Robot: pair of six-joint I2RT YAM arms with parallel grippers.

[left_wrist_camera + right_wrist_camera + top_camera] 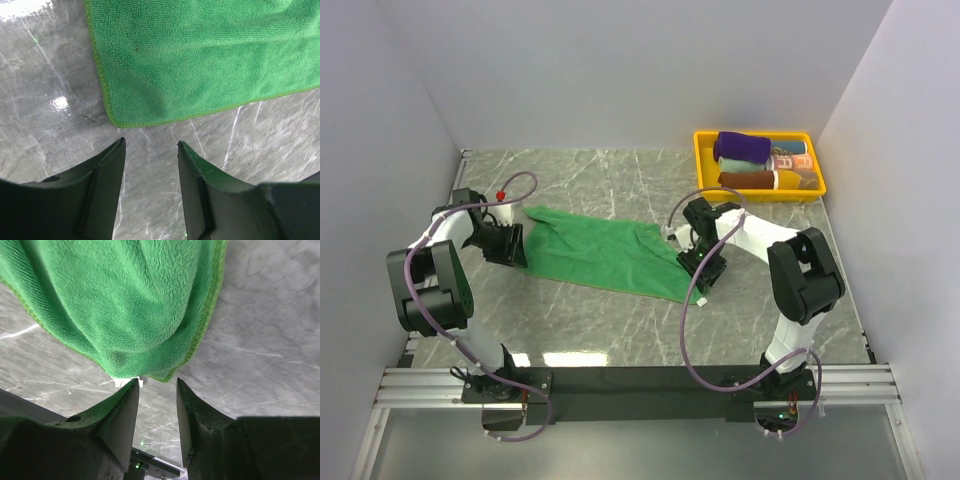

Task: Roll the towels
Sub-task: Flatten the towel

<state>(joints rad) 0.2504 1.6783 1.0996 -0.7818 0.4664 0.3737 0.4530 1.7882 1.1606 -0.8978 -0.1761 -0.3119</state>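
A bright green towel lies spread flat across the middle of the marble table. My left gripper sits at its left edge. In the left wrist view the left gripper stands open over bare marble, just short of a corner of the green towel. My right gripper is at the towel's near right corner. The right gripper is open and empty, and the green towel bulges up just beyond the tips. Its white tag peeks out there. A dark purple towel lies rolled in the tray.
A yellow tray stands at the back right and holds several rolled cloths, among them a brown roll. White walls close in the table on three sides. A black rail runs along the near edge.
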